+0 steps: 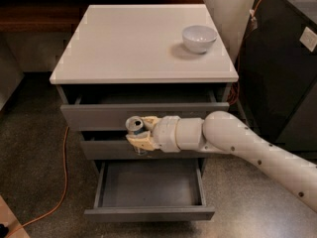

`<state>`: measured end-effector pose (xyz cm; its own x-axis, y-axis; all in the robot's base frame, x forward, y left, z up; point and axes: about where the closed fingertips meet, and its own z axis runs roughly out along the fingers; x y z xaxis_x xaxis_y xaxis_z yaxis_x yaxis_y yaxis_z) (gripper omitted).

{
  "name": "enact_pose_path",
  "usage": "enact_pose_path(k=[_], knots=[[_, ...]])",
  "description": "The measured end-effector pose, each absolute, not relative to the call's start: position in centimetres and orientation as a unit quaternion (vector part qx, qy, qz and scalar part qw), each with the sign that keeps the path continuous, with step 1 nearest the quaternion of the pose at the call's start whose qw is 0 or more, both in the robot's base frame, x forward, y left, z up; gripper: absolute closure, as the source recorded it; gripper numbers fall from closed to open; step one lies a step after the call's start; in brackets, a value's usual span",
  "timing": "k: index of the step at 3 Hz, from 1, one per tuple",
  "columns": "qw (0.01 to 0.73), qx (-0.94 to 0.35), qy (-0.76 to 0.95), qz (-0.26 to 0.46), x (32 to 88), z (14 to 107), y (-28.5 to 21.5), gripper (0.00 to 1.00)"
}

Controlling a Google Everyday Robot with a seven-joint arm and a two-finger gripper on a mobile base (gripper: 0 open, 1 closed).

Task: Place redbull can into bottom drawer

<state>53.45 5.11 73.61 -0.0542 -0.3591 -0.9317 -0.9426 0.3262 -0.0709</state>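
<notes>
My gripper [140,133] is shut on the redbull can [135,128], whose silver top shows between the tan fingers. It holds the can upright in front of the middle drawer front [106,149], above the left part of the open bottom drawer [151,185]. The bottom drawer is pulled out and its grey inside holds nothing. My white arm [247,145] reaches in from the right.
A white bowl [199,37] stands at the back right of the white cabinet top [129,43]. The top drawer [143,114] stands slightly open. An orange cable [62,182] lies on the floor at the left. A dark cabinet [285,68] stands at the right.
</notes>
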Motion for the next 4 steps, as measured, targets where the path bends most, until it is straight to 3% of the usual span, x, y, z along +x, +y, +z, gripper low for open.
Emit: enact_pose_path(k=[2,4], knots=[[0.497,-0.494,0.661,0.267,54.0,65.5,2.9,1.0],[0.454,-0.501,0.69,0.258,54.7,62.7,2.9,1.0]])
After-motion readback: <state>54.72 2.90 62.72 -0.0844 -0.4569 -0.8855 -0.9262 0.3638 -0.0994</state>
